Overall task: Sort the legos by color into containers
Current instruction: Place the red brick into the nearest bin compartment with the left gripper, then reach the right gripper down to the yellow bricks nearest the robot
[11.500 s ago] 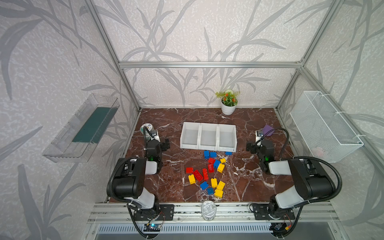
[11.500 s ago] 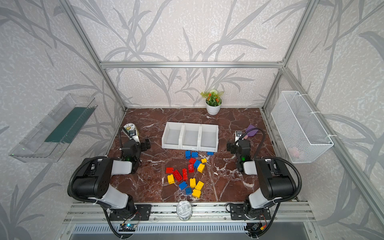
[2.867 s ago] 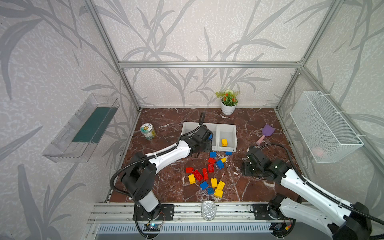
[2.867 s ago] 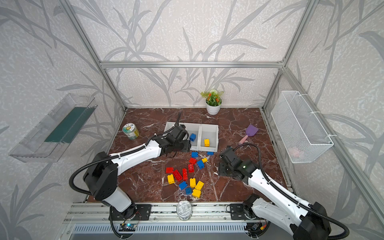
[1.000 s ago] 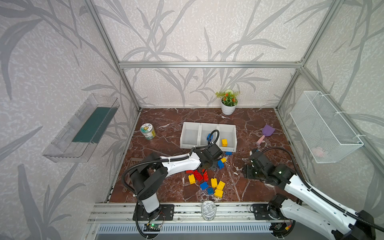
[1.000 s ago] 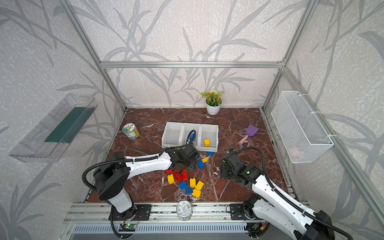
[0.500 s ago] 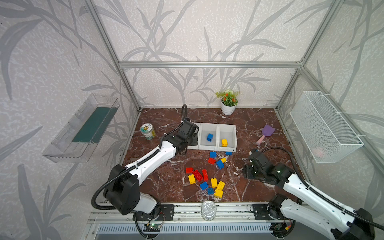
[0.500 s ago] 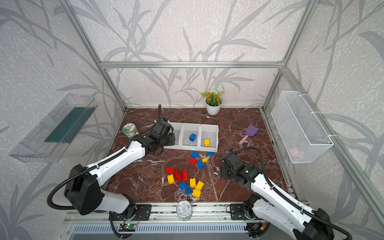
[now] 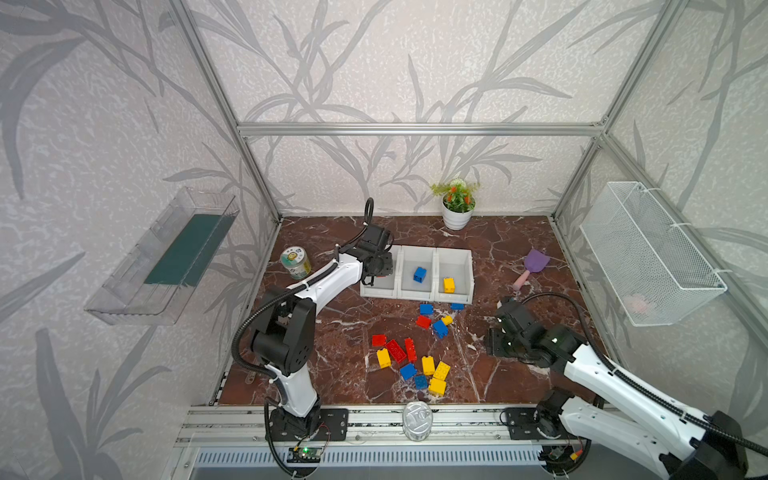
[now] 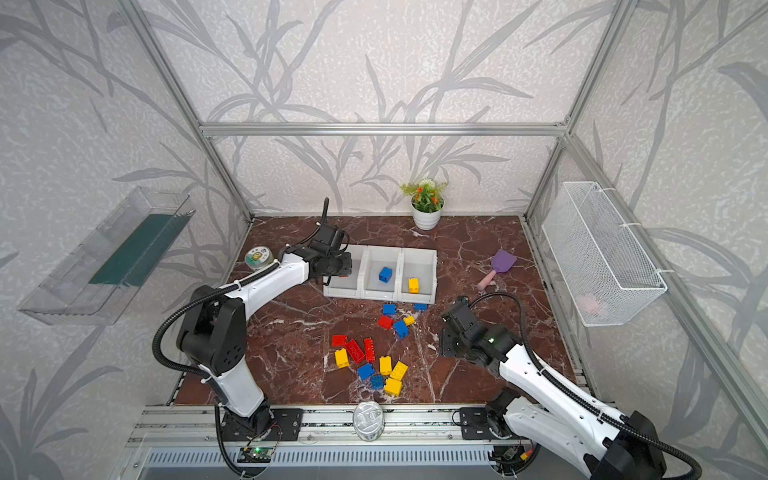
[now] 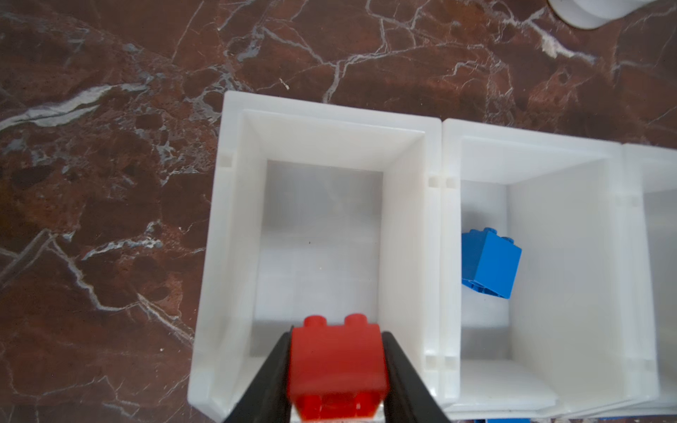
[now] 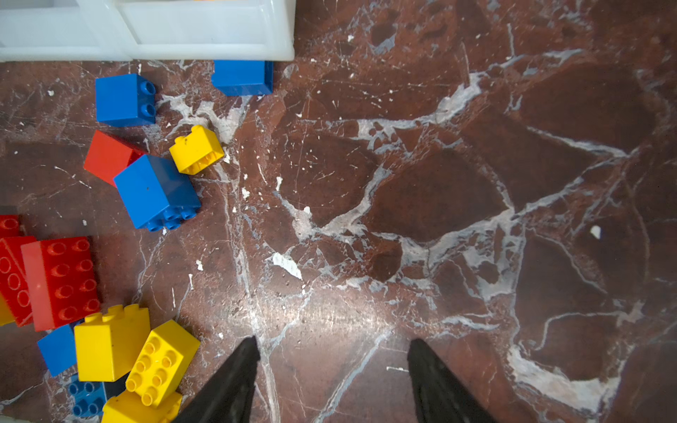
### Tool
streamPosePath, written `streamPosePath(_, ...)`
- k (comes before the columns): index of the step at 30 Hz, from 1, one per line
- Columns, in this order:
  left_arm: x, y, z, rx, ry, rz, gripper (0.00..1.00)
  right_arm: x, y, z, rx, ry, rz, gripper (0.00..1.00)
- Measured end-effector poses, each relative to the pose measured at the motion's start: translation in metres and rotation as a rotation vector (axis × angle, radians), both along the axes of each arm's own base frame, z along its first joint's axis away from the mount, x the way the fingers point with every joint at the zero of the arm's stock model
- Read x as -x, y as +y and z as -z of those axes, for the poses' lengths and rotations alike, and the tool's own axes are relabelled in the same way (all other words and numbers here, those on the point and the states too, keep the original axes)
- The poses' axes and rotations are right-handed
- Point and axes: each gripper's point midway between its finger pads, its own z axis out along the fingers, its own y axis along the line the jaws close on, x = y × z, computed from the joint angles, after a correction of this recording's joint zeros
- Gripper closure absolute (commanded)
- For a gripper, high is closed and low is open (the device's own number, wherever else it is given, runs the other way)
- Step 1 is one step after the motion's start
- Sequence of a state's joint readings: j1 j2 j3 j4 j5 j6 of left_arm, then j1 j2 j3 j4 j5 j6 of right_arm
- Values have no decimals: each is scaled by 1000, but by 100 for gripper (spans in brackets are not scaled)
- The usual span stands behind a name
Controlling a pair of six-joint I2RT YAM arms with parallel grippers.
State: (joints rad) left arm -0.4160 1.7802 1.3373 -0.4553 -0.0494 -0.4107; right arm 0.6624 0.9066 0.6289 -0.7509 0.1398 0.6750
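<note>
Six blue legos (image 9: 439, 328), six yellow legos (image 9: 428, 365) and five red legos (image 9: 397, 351) make seventeen bricks. Fourteen of them lie loose on the desk (image 9: 498, 249), two sit in the containers (image 9: 417, 294), and one is in the left claw (image 11: 337, 370). There are three containers, joined in one row. There are two claws, the second being the right claw (image 12: 329, 366). Around them stand one potted plant (image 9: 456, 208), one labelled tin (image 9: 295, 262), one purple scoop (image 9: 534, 264), one wire basket (image 9: 648, 253), one clear tray (image 9: 124, 299) and one silver can (image 9: 417, 419).

marble tabletop (image 9: 498, 241) carries containers (image 9: 415, 294), loose legos (image 9: 397, 351), tin (image 9: 295, 262), plant pot (image 9: 456, 216), scoop (image 9: 536, 261).
</note>
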Motion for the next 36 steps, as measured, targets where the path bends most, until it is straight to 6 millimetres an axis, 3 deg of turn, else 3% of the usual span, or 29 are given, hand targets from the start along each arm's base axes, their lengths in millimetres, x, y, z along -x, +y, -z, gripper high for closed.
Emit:
streamPosePath(3, -1, -2, 0, 8, 2, 5, 44, 0, -1, -4, 1, -6, -5, 34)
streamPosePath(11, 1, -8, -7, 63, -5, 20, 42, -2, -1, -10, 7, -22, -12, 34)
streamPosePath(23, 83, 23, -24, 144, -60, -11, 41, -2, 7, -1, 22, 19, -63, 34)
streamPosePath(31, 134, 43, 5, 189, -27, -61, 41, 4, 50, 4, 30, 57, -211, 34)
streamPosePath(36, 146, 49, 1, 229, -58, -95, 41, 22, 79, 10, 47, 95, -295, 34)
